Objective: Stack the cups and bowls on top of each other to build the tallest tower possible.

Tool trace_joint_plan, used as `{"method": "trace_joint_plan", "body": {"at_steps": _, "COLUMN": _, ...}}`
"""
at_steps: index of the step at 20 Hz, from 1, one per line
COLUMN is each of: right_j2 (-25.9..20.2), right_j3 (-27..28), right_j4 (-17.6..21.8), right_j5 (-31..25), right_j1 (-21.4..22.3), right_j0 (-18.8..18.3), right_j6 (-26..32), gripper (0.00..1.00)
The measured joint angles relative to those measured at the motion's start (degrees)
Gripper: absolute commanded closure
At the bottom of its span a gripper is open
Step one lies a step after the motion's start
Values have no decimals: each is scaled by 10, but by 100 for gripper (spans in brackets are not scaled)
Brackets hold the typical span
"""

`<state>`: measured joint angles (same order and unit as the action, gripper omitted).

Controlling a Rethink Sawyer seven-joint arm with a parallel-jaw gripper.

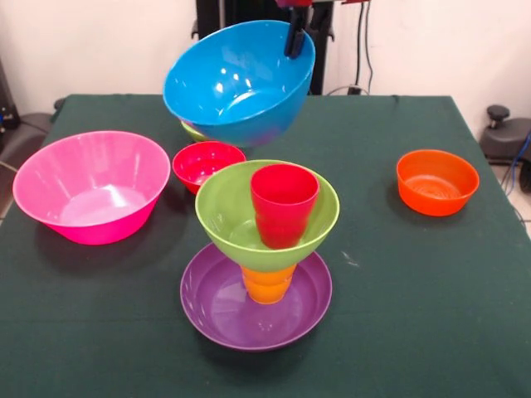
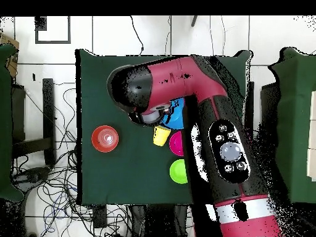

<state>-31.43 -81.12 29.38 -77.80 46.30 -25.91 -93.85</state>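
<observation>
- In the front view, the big pink bowl (image 1: 91,186) stands at the left of the table (image 1: 398,315), close to the left edge, with bare cloth in front of it.
- The small red bowl (image 1: 207,164) sits just right of the pink one, behind the tower.
- The blue bowl (image 1: 239,83) hangs tilted in the air above the table's far middle; the gripper (image 1: 296,37) pinches its rim with its jaws at the upper right. A yellow-green edge shows under it; I cannot tell what it is.
- The tower (image 1: 261,249) stands in the near middle: purple bowl (image 1: 216,307) as base, orange cup (image 1: 267,283) on it, lime green bowl (image 1: 224,211) on the cup, red cup (image 1: 284,203) inside this bowl.
- The small orange bowl (image 1: 437,181) is alone at the right, well apart, with much free cloth around.
- The overhead view shows the arm (image 2: 216,123) covering most things; it shows a yellow cup (image 2: 161,135) and a small green bowl (image 2: 178,171) beside the arm.
- Counted over both views: seven bowls, three cups.
</observation>
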Motion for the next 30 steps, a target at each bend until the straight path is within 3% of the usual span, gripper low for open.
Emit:
{"method": "trace_joint_plan", "body": {"at_steps": 12, "right_j2": 2, "right_j3": 72, "right_j4": 4, "right_j5": -2, "right_j1": -37, "right_j0": 25, "right_j6": 0, "gripper": 100}}
{"method": "trace_joint_plan", "body": {"at_steps": 30, "right_j2": 22, "right_j3": 82, "right_j4": 4, "right_j5": -2, "right_j1": -41, "right_j0": 27, "right_j6": 0, "gripper": 100}}
